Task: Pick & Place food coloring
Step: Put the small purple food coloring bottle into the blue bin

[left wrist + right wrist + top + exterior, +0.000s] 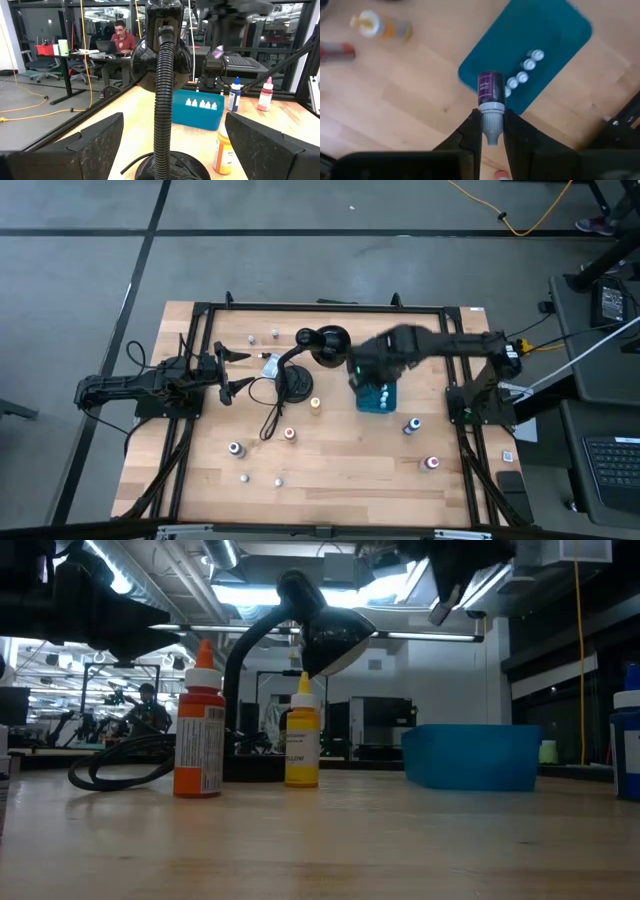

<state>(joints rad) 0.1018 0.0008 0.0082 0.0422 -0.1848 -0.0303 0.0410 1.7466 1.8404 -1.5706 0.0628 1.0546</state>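
Observation:
My right gripper (491,131) hovers over the teal box (530,55), pointing down, and is shut on a purple food coloring bottle (491,90). In the high view this gripper (368,373) is above the box (378,397). Several white-capped bottles (522,77) stand inside the box. More bottles stand on their bases on the table: orange (290,434), yellow (316,406), blue (411,426), pink (432,463). My left gripper (232,373) waits open at the table's left, facing the black desk lamp (162,90) without touching it. My right gripper pinches the purple bottle by its whitish cap and neck (491,120) between the two fingers, coming from above and pointing down. The purple body sticks out below the fingertips. The bottle hangs upright, lifted clear, above the near edge of the teal box.
The lamp's base (297,385) and head (328,345) stand mid-table, left of the box, with its cable (268,415) curling toward the near edge. Small bottles (244,477) (275,333) are scattered near the front and back. A person sits in the room beyond the table.

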